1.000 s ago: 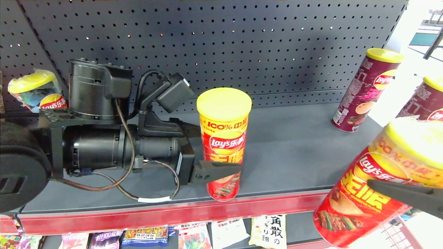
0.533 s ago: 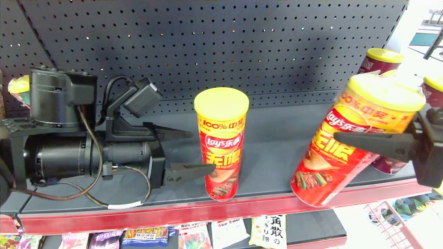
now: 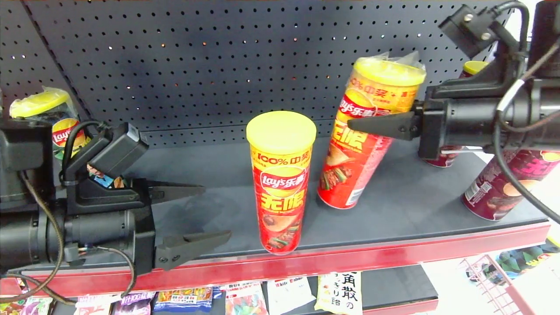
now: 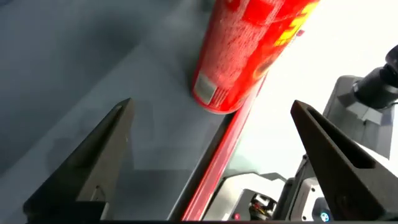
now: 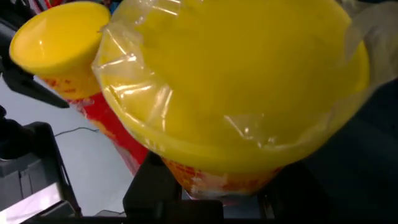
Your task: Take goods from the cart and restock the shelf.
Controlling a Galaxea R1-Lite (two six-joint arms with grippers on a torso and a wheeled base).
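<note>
Nearest to us, below the upright can, a row of packets on the lower level is cut off by the edge of the head view, so we cannot count them all. The upright can stands at the very front of the shelf, its base right at the red rail. To its left, well apart from it, the left gripper hovers over the shelf with its two fingers spread wide and nothing between them. Just behind and to the right of the upright can is the held can, tilted with its plastic-wrapped yellow lid leaning right. The right gripper is clamped on its upper part, one finger across the front and the other hidden behind it. We cannot tell whether its base touches the shelf. Farther right are two maroon cans, the nearer partly covered by the right arm, the farther showing little but its yellow lid and base. Far to the left, a wrapped can is half hidden behind the left arm. That makes five cans. The pegboard closes the back.
</note>
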